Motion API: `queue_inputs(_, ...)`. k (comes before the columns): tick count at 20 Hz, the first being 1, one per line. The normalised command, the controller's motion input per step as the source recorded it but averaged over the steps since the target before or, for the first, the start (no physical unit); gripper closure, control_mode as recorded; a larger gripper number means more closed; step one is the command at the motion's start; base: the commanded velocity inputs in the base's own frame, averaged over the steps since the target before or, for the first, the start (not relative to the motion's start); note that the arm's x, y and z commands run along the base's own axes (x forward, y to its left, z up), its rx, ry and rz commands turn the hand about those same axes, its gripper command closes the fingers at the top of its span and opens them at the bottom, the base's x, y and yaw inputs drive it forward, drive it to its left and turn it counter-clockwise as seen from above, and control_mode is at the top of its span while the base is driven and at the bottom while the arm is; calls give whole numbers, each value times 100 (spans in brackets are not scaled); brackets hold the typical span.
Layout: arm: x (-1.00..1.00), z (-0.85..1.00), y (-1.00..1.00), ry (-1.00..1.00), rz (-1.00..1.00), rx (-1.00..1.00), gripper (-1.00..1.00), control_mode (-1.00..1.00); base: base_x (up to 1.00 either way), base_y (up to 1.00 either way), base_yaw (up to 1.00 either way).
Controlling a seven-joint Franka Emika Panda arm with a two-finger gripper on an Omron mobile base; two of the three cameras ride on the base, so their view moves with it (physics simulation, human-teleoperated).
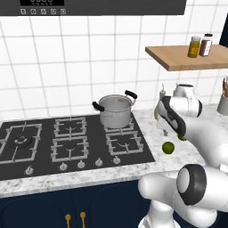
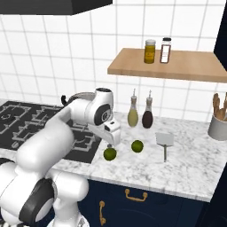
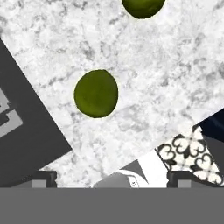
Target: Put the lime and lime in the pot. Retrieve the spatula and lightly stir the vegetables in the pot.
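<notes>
The steel pot (image 1: 116, 110) stands on the back right burner of the stove. Two limes lie on the marble counter right of the stove: the nearer lime (image 2: 109, 153) (image 1: 168, 147) (image 3: 96, 93) and a second lime (image 2: 137, 146) (image 3: 143, 6) a little farther right, mostly hidden by my arm in the left base view. A spatula (image 2: 165, 141) with a square steel blade is to the right of them. My gripper (image 2: 111, 142) (image 3: 111, 179) hangs just above the nearer lime, pointing down, open with nothing between its fingers.
Two bottles (image 2: 133, 114) (image 2: 147, 116) stand at the wall behind the limes. A wooden shelf (image 2: 177, 64) with two jars hangs above. A utensil holder (image 2: 218, 124) sits at the far right. The black stove (image 1: 67, 142) lies to the left, and the counter's front edge is close.
</notes>
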Motion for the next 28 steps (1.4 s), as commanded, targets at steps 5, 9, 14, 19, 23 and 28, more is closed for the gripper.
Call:
queue_inputs(5, 14, -92, -3, -1, -14, 0, -100, -100, 0, 0, 0)
queue_inputs(9, 31, -59, 0, -5, -9, 0, -100, -100, 0, 0, 0)
queue_inputs(14, 28, -51, 0, -5, -6, -1, -100, -100, 0, 0, 0)
queue_inputs(19, 24, -28, 0, -6, -4, -1, -100, -100, 0, 0, 0)
queue_inputs(23, 9, -2, -18, -8, 0, 0, -100, -100, 0, 0, 0)
queue_inputs(28, -1, 8, 3, -9, 0, -1, 100, -100, 0, 0, 0)
